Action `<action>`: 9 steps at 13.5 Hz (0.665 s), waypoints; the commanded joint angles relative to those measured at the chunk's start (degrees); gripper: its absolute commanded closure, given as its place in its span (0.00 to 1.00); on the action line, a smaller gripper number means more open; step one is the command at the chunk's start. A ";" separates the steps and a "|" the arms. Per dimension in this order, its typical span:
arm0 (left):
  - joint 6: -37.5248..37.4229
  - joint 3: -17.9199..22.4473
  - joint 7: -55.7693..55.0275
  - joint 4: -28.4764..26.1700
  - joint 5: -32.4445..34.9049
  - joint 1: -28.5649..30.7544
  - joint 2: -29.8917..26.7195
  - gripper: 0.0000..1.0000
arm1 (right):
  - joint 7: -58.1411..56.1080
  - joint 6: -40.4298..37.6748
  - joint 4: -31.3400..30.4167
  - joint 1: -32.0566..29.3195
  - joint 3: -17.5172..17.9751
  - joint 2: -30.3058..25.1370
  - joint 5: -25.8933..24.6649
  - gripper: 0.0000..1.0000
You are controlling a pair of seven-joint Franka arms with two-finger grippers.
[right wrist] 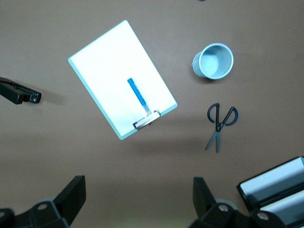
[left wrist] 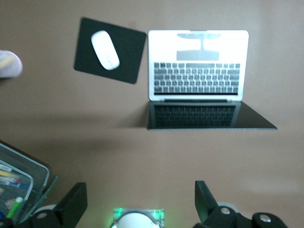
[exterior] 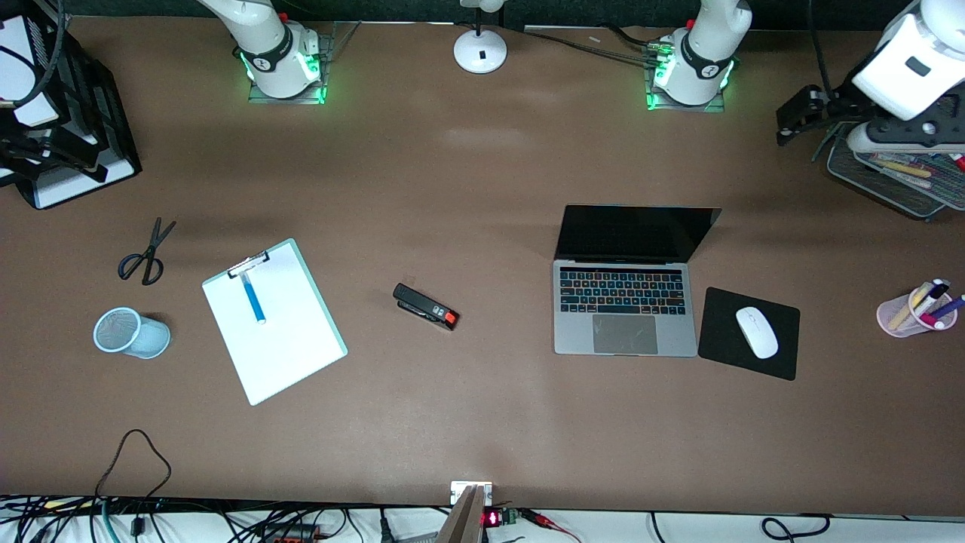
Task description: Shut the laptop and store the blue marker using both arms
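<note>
The silver-grey laptop (exterior: 625,309) (left wrist: 198,66) stands open on the table toward the left arm's end, its black screen upright. The blue marker (exterior: 252,298) (right wrist: 138,96) lies on a white clipboard (exterior: 275,332) (right wrist: 109,61) toward the right arm's end. My left gripper (left wrist: 140,189) hangs open high over the bare table between its base and the laptop. High over the table near the clipboard, my right gripper (right wrist: 138,184) is open too. Neither holds anything.
A black mouse pad (exterior: 720,343) with a white mouse (exterior: 756,332) lies beside the laptop. A pink pen cup (exterior: 897,317) and a mesh tray (exterior: 889,181) stand at the left arm's end. Near the clipboard are a stapler (exterior: 426,307), scissors (exterior: 147,253), a light-blue cup (exterior: 132,332) and a black rack (exterior: 83,121).
</note>
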 commanded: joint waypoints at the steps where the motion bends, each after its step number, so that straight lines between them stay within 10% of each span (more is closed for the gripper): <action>1: -0.75 -0.69 -2.12 -2.49 -1.92 -0.23 -0.69 0.00 | 0.93 -2.92 1.10 0.48 -0.28 -0.18 -0.57 0.00; 9: 7.24 -7.19 -15.37 -17.86 -2.18 -0.14 -2.19 0.00 | 0.93 -2.04 1.18 0.48 -0.20 0.52 -0.22 0.00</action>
